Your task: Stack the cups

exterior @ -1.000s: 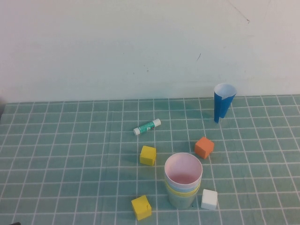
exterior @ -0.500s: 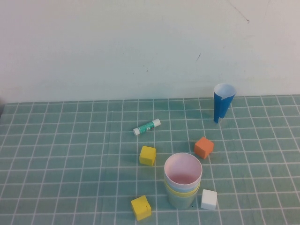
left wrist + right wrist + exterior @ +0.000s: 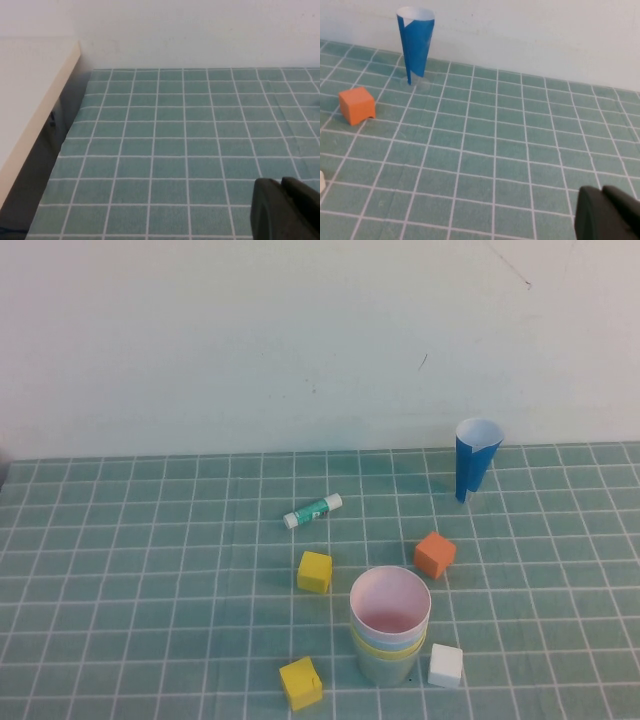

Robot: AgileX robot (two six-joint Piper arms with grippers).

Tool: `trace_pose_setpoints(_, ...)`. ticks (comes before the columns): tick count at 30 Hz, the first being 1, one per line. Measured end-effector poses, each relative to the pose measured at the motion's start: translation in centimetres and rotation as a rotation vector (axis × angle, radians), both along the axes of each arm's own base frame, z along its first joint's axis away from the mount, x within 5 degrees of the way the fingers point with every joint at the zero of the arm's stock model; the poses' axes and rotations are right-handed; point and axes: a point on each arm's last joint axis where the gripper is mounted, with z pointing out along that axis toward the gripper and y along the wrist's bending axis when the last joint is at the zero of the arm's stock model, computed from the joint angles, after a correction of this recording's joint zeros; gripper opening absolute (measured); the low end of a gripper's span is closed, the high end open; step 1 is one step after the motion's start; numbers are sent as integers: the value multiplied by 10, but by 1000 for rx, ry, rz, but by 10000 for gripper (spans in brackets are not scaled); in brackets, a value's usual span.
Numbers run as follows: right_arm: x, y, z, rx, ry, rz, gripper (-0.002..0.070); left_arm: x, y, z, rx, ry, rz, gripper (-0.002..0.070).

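The cups (image 3: 390,625) stand nested in one stack near the table's front middle in the high view: pink innermost on top, then light blue and yellow rims, pale green at the bottom. Neither arm shows in the high view. My left gripper (image 3: 281,183) is shut over bare green grid mat, holding nothing, with no cup in its view. My right gripper (image 3: 601,191) is also shut and empty, above the mat, well away from the stack.
A tall dark-blue paper cone (image 3: 476,460) (image 3: 415,42) stands at the back right. An orange cube (image 3: 435,554) (image 3: 356,105), two yellow cubes (image 3: 315,571) (image 3: 301,683), a white cube (image 3: 446,665) and a glue stick (image 3: 313,510) lie around the stack. A white shelf edge (image 3: 35,100) borders the mat's left side.
A dark bit at the bottom-left corner of the high view one second ago has gone; nothing else has moved.
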Motion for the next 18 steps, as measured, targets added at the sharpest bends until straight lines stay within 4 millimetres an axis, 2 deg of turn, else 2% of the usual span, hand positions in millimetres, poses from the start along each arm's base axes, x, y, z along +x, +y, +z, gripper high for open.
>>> trace_pose_setpoints(18,0,0,0,0,0,0,-1,0,-3,0,20,3,-55,-2)
